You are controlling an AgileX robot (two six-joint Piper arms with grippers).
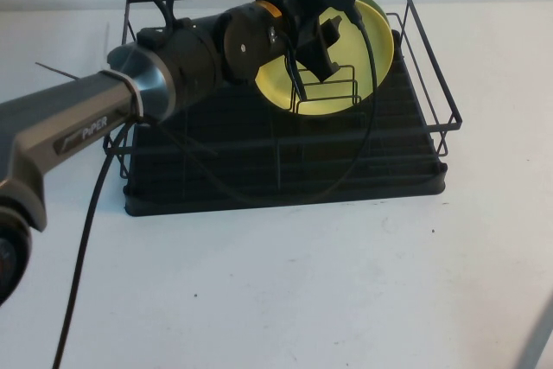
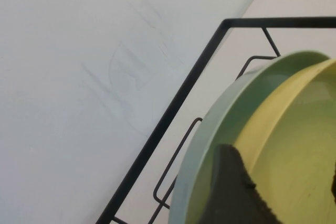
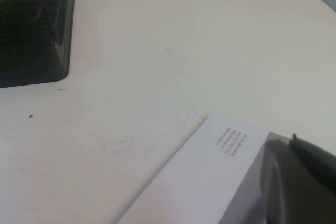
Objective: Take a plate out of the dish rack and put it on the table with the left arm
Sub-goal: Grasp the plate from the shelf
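Note:
The pale yellow plate (image 1: pixel 339 92) stands on edge in the wire dividers at the back right of the black dish rack (image 1: pixel 259 170). A mint-blue plate (image 1: pixel 383 8) stands just behind it. The left arm (image 1: pixel 155 92) reaches over the rack. My left gripper (image 1: pixel 324 45) is open, right in front of the yellow plate's face near its top. In the left wrist view one finger (image 2: pixel 231 192) overlaps the rim of the yellow plate (image 2: pixel 299 124), with the mint plate (image 2: pixel 210 129) beside it. My right gripper (image 3: pixel 302 182) shows only as a dark shape, low over the table (image 3: pixel 157 51).
The rack's raised wire rim (image 1: pixel 428 49) runs round the plates. The left arm's black cable (image 1: pixel 82 248) hangs down to the table (image 1: pixel 302 291) in front of the rack. A white labelled box (image 3: pixel 210 171) lies by the right gripper. A rack corner (image 3: pixel 37 30) shows beyond.

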